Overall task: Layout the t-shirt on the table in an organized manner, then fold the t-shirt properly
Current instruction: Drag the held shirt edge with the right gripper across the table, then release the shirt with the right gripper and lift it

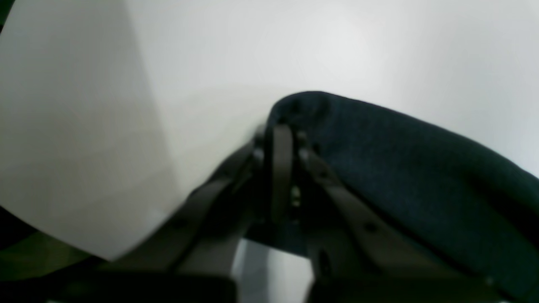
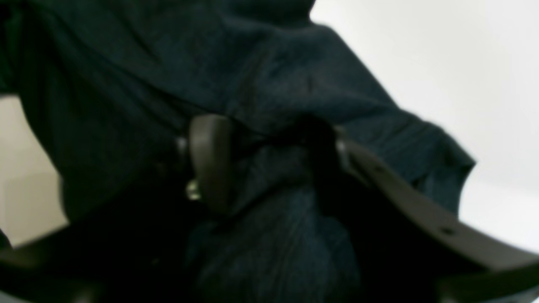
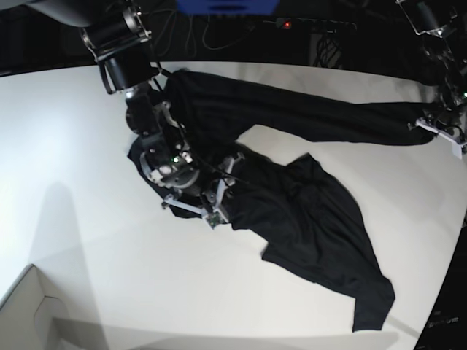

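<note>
Soft black t-shirt (image 2: 269,75) lies under the spread right pincer (image 2: 269,164). Left pincer (image 1: 281,139) pinches a sleeve end; cuffs and hems look best to grab.

We see a robotics lab bench: two black robot arms (image 3: 149,124) mounted over a bare white table (image 3: 80,219) with a curved edge, cables (image 3: 219,33) and a red indicator light (image 3: 287,24) in the dark background, and a pale box corner (image 3: 29,313) at the table's near side.
</note>
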You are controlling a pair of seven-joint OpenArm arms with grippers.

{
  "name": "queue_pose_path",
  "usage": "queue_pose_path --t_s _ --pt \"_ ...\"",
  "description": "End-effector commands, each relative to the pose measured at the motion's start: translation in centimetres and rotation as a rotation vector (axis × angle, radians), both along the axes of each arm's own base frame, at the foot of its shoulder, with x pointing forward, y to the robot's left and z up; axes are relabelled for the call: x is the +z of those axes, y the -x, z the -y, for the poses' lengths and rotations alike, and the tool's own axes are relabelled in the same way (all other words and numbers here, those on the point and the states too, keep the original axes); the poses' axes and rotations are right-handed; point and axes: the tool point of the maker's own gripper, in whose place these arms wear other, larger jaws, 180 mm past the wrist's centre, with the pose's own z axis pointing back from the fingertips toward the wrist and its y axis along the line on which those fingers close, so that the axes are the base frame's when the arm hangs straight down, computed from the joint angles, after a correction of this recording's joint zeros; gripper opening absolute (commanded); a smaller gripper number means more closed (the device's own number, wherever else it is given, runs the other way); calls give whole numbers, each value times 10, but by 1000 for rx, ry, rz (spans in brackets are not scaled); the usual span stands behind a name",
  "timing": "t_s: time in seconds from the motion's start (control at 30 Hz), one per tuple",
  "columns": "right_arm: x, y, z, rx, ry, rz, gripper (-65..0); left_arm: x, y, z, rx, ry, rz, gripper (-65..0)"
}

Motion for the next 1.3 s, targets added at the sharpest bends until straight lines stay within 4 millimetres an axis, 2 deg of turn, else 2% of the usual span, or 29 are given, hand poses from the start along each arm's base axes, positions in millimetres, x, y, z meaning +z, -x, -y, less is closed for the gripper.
queue_pose_path --t_s 0.0,0.07,0.2,0.37,0.57,0.73,0.8,0.9,0.97,1.1,1.27 --pt "21 -15 -6 8 -27 64 -433 16 -10 -10 -3 -33 46 -648" --pt "24 -16 -6 7 -29 71 -505 16 -10 -10 -3 -33 46 -648" --pt "43 -21 -6 9 -37 119 -650 16 -10 -10 -3 -33 46 -648" --pt "79 -29 -8 11 -61 213 -650 16 -10 -10 -3 -33 46 -648" --pt "121 -66 22 -81 -84 305 -650 16 -10 -10 -3 -32 44 -648" --pt "154 -110 61 -191 -100 354 -650 16 -9 -9 -3 -31 40 -648" --pt "164 -124 82 -239 -98 366 -650 16 -9 -9 -3 -31 40 -648" --pt "171 -137 98 -279 -109 367 -650 16 -9 -9 -3 -30 38 -648" --pt "170 -142 108 -313 -121 357 -650 15 -9 -9 -3 -27 39 -648" --pt "159 -144 142 -433 -164 331 -650 16 -10 -9 -2 -27 44 -648" --pt "142 -138 214 -694 -231 335 -650 17 -11 -9 -2 -28 49 -648"
